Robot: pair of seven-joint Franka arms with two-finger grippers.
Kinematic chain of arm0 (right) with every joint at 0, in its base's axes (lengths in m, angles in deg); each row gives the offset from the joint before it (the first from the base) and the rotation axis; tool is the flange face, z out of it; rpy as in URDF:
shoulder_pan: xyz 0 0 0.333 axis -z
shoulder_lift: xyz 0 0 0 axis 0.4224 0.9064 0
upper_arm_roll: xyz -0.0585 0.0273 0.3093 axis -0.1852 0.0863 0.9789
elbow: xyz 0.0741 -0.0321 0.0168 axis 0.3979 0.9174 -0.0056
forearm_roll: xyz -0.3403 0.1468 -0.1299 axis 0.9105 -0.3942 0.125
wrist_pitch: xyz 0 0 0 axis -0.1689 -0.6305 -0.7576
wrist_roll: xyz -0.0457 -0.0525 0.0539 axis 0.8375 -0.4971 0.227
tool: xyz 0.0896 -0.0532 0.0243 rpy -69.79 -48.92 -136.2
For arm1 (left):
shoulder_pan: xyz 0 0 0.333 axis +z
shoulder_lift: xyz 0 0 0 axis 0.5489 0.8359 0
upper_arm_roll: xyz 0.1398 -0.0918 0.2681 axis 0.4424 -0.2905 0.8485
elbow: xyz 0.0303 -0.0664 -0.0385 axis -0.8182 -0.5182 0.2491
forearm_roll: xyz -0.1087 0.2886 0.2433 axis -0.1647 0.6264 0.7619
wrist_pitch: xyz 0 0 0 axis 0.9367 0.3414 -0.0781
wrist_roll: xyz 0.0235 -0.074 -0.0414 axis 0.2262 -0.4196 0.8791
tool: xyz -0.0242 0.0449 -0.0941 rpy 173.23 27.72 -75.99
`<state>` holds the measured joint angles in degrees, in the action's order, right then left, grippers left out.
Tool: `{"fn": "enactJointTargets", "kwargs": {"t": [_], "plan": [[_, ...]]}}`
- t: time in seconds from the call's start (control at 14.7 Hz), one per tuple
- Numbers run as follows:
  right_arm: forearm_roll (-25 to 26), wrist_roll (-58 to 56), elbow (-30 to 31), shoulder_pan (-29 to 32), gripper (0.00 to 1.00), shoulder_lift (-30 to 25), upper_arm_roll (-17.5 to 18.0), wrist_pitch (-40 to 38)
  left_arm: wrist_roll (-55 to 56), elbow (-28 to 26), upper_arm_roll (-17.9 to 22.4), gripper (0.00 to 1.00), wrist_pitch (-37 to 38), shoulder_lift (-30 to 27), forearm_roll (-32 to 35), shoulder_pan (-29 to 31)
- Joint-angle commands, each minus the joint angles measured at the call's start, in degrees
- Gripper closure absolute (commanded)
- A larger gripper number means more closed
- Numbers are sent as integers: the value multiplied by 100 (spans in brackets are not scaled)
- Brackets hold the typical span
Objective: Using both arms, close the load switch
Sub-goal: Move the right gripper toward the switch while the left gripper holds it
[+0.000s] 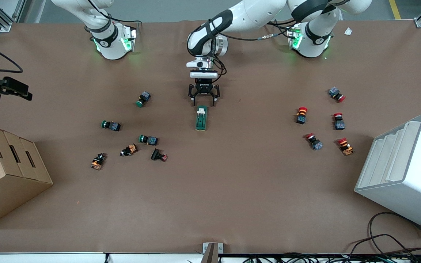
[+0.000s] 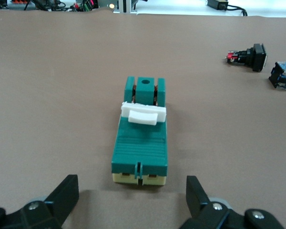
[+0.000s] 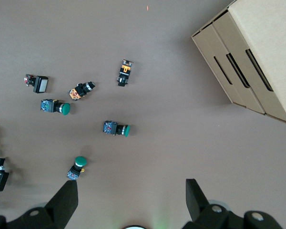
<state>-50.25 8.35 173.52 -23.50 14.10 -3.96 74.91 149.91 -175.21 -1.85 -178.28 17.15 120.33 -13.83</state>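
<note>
The load switch [image 1: 201, 118] is a dark green block with a cream base and a white lever on top. It lies on the brown table near the middle, and its length runs toward the front camera. My left gripper [image 1: 203, 98] is open and low over the table, just off the switch's end that lies farther from the front camera. In the left wrist view the switch [image 2: 141, 143] lies just ahead of the open left gripper [image 2: 131, 186], not between the fingers. My right gripper [image 3: 131, 200] is open and empty, held high over its own base; it is at the left edge of the front view.
Green, orange and black push-buttons [image 1: 148, 140] are scattered toward the right arm's end. Red push-buttons [image 1: 338, 121] lie toward the left arm's end. A cardboard box [image 1: 2, 171] and a white stepped bin [image 1: 404, 171] stand at the table's ends. Cables [image 1: 389, 241] lie at the front edge.
</note>
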Motion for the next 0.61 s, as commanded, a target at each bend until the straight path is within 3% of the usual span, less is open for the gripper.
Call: {"fn": "enactJointTargets", "kwargs": {"t": [0.0, 0.54], "plan": [[-56, 699, 12, -130, 0, -47, 46, -10, 53, 271, 268, 1, 29, 258, 118, -280], [-416, 3118, 91, -1044, 0, 208, 54, 376, 70, 262, 277, 1, 108, 319, 118, -324]]}}
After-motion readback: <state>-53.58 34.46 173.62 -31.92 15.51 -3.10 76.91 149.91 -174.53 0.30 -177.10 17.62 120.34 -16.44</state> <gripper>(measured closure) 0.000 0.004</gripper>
